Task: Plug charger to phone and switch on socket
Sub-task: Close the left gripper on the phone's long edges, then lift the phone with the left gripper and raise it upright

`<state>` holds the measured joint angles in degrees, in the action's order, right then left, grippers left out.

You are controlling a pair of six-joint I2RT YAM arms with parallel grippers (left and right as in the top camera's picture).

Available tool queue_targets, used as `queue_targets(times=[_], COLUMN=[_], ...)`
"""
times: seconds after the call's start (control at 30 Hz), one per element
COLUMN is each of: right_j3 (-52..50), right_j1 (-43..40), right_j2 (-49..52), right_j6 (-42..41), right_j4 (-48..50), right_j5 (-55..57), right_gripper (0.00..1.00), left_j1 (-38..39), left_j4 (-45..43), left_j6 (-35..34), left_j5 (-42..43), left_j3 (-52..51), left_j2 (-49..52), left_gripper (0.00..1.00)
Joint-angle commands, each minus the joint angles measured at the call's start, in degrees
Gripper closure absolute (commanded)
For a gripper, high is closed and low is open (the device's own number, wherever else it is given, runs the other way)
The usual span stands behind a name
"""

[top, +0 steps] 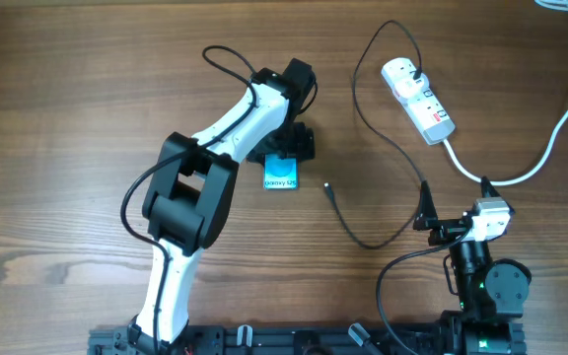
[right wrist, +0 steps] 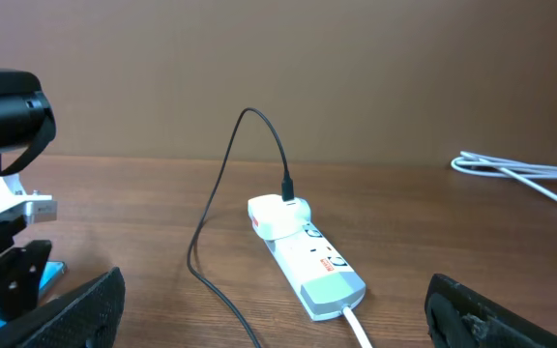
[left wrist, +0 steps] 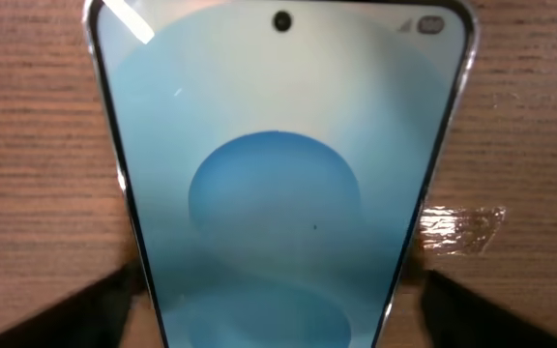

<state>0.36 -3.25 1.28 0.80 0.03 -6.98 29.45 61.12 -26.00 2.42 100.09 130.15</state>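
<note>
**Q:** Entry one, the phone. Where is it lying?

**A:** It is lying flat on the table, left of centre, with its cyan screen glowing upward. The left gripper is sitting over its far end. In the wrist view its fingers are standing apart beside both long edges, so it is not clamping the phone.

**Q:** Entry two, the charger?

**A:** It is plugging into the far end of the socket and sweeping in a wide curve between the two arms. Its plug tip is lying loose on the wood, just right of the phone and not touching it.

**Q:** Are the socket's switches on or off?

**A:** Red marks are showing, but I cannot tell the positions.

**Q:** Entry three, the right gripper?

**A:** It is sitting just beside the cable's curve, with its jaws spread wide and carrying nothing.

**Q:** Is anything crowding the work?

**A:** The left arm is hiding the phone's far end from overhead. A thick white lead is trailing from the socket's near end, past the right gripper, toward the right edge. More white cables are lying at the far right. A scrap of clear tape is sticking to the wood beside the phone.
</note>
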Motion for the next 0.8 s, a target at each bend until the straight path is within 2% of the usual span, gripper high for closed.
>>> queue_targets(times=[0.0, 0.23, 0.33, 0.43, 0.67, 0.77], right_j3=[0.00, 0.00, 0.00, 0.00, 0.00, 0.00], right_j1=[0.17, 0.17, 0.17, 0.17, 0.17, 0.17], right_j2=[-0.26, -0.26, -0.26, -0.26, -0.26, -0.26], right_j6=[0.66, 0.68, 0.68, 0.66, 0.68, 0.66], right_j4=[0.26, 0.26, 0.26, 0.26, 0.26, 0.26], right_j5=[0.76, 0.76, 0.76, 0.76, 0.76, 0.76], right_gripper=[0.00, 0.00, 0.00, 0.00, 0.00, 0.00], left_j1=[0.07, 0.92, 1.60, 1.62, 1.62, 1.62], left_j4=[-1.09, -4.50, -5.90, -5.84, -5.84, -5.62], left_j6=[0.02, -0.39, -3.26, -3.21, -3.23, -3.19], left_j5=[0.28, -0.22, -5.46, -5.70, -4.85, -4.90], left_j3=[-1.75, -3.69, -6.34, -7.10, -7.10, -7.10], left_j2=[-0.04, -0.04, -0.04, -0.04, -0.04, -0.04], left_gripper=[0.00, 0.00, 0.04, 0.05, 0.28, 0.32])
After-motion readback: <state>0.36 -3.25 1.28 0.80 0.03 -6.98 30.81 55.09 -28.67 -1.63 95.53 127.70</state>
